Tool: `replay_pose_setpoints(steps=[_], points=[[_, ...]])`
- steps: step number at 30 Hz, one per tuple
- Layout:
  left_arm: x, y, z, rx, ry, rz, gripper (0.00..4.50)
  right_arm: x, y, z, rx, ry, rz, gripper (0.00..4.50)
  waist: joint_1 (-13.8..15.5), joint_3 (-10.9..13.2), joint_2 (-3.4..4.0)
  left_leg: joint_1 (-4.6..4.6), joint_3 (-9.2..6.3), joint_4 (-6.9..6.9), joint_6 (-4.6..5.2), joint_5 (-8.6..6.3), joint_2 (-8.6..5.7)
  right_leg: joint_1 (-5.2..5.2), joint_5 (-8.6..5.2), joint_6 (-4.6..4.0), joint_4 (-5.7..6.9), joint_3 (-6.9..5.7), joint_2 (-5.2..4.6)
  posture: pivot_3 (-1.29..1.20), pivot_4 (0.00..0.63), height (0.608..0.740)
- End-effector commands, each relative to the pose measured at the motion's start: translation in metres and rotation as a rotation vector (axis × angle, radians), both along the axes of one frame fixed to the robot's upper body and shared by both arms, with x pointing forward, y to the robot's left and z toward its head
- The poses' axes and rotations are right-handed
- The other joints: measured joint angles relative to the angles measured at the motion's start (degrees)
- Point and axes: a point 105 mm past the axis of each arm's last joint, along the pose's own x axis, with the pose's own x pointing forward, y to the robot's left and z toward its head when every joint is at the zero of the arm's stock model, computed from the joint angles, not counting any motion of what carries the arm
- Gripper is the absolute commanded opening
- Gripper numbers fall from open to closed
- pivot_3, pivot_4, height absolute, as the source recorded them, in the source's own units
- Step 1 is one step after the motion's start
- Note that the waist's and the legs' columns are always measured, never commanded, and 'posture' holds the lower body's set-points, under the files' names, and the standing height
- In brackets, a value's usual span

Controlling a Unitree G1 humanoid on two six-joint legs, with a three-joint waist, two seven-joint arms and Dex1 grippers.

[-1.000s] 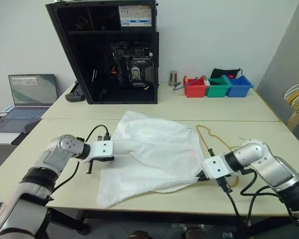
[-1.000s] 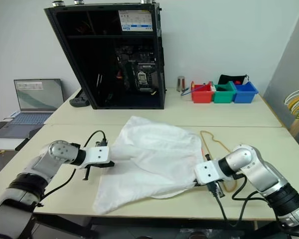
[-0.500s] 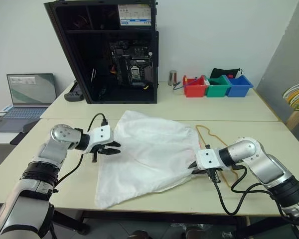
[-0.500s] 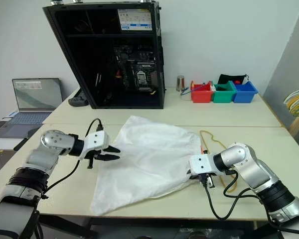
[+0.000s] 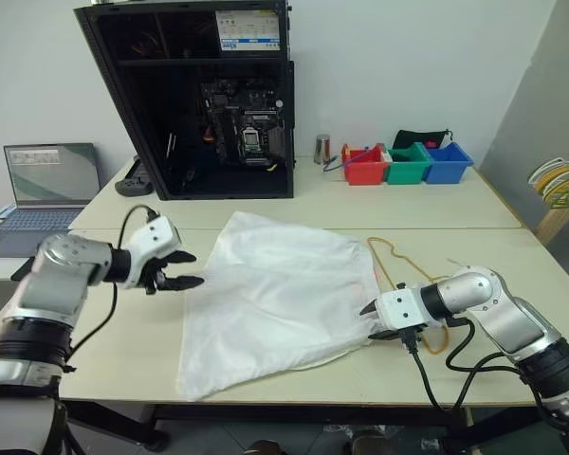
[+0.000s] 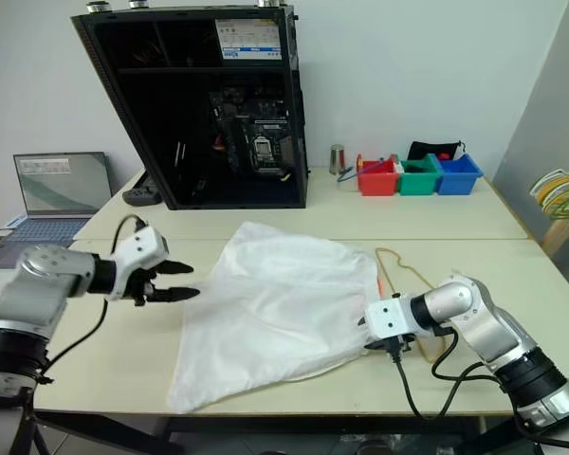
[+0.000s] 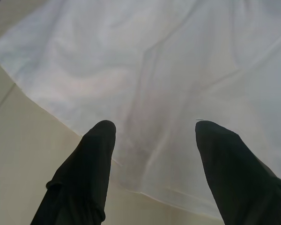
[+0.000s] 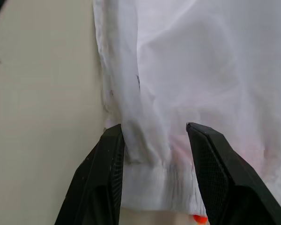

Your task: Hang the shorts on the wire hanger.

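Both grippers have let go: left gripper (image 5: 180, 268) has drawn off upward, fingers spread, empty; right gripper (image 5: 368, 319) gapes astride the shorts (image 5: 280, 294) hem. Wire hanger (image 5: 395, 263) lies beside the shorts at the right; closing there might snag fabric.

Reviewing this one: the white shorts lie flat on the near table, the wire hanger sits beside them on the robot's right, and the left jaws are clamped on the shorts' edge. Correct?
Not quite. The left gripper has its jaws open and hangs clear of the shorts, off their left edge, as the left eye view shows. The rest holds: the shorts lie flat on the near table, and the wire hanger sits at their right.
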Motion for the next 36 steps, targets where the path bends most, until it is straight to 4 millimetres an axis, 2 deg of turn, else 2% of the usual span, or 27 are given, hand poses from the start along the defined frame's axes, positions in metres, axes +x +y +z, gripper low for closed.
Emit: replay_pose_setpoints(steps=[1,4,6,7,9,16,20,25,30,36], points=[[0.015,-0.004,0.006,-0.001,-0.073,0.027,2.96,0.008,0.001,0.007,-0.005,-0.057,0.023,2.18,0.12,-0.01,-0.02,0.0,0.0,0.0,0.0,0.0,-0.01,0.0,0.0,0.0,0.0,0.0,0.0,-0.06,0.0,0.74],[0.026,-0.006,0.001,-0.001,-0.088,0.051,2.96,0.008,0.001,0.005,-0.013,-0.063,0.032,2.18,0.22,-0.03,-0.04,-0.02,0.0,0.0,-0.01,0.0,-0.01,-0.01,0.0,-0.01,0.0,-0.01,-0.01,-0.06,0.0,0.74],[0.031,-0.005,-0.004,0.011,-0.079,0.059,2.6,0.007,0.002,0.005,-0.009,-0.056,0.033,2.18,0.12,-0.03,-0.05,-0.01,0.0,0.0,-0.01,0.0,-0.01,-0.01,0.0,-0.01,0.0,0.0,-0.02,-0.06,0.0,0.74],[0.033,-0.004,-0.008,0.03,-0.073,0.057,2.54,0.007,0.002,0.004,-0.006,-0.051,0.03,2.0,0.07,-0.03,-0.05,-0.01,0.01,0.0,-0.01,0.0,0.0,-0.02,0.0,-0.01,0.0,0.0,-0.02,-0.06,0.0,0.74],[0.035,-0.006,-0.012,0.028,-0.052,0.048,2.16,0.006,0.003,0.004,-0.003,-0.049,0.028,1.73,-0.15,-0.04,-0.05,-0.01,0.01,0.0,-0.01,0.0,0.0,-0.02,0.0,-0.01,0.0,0.01,-0.02,-0.09,0.0,0.74],[0.035,-0.018,-0.017,0.021,-0.007,-0.04,0.79,0.003,0.002,0.006,0.009,-0.04,0.01,0.09,-0.64,-0.04,-0.06,-0.03,0.01,0.01,-0.01,0.0,0.0,-0.03,0.0,0.0,0.0,0.0,-0.02,-0.12,0.0,0.74],[0.052,-0.022,-0.011,0.056,-0.069,-0.014,0.03,0.0,0.0,0.006,0.015,-0.033,-0.018,0.0,-0.62,-0.05,-0.07,-0.06,0.0,0.04,-0.01,0.0,-0.02,-0.02,0.0,0.0,-0.01,-0.02,-0.02,-0.13,0.0,0.74],[0.072,-0.028,-0.004,0.111,-0.15,0.012,0.03,-0.014,-0.003,0.007,0.001,0.0,-0.026,0.0,-0.68,-0.07,-0.11,-0.14,-0.03,0.08,-0.01,0.0,-0.03,-0.04,0.01,0.02,-0.03,-0.06,-0.03,-0.13,0.0,0.74],[0.092,-0.037,0.006,0.173,-0.253,0.054,0.03,-0.034,0.007,0.013,0.002,0.046,-0.024,0.0,-0.71,-0.06,-0.16,-0.23,-0.02,0.1,-0.01,0.0,-0.05,-0.06,0.0,0.04,-0.06,-0.09,-0.07,-0.15,0.0,0.74],[0.09,-0.041,0.002,0.186,-0.228,0.011,0.03,-0.016,0.021,0.014,0.056,-0.018,-0.132,0.0,-2.22,-0.11,-0.27,-0.25,0.0,0.12,-0.01,0.0,-0.02,-0.02,-0.13,0.3,-0.02,-0.09,-0.1,-0.17,0.0,0.74]])
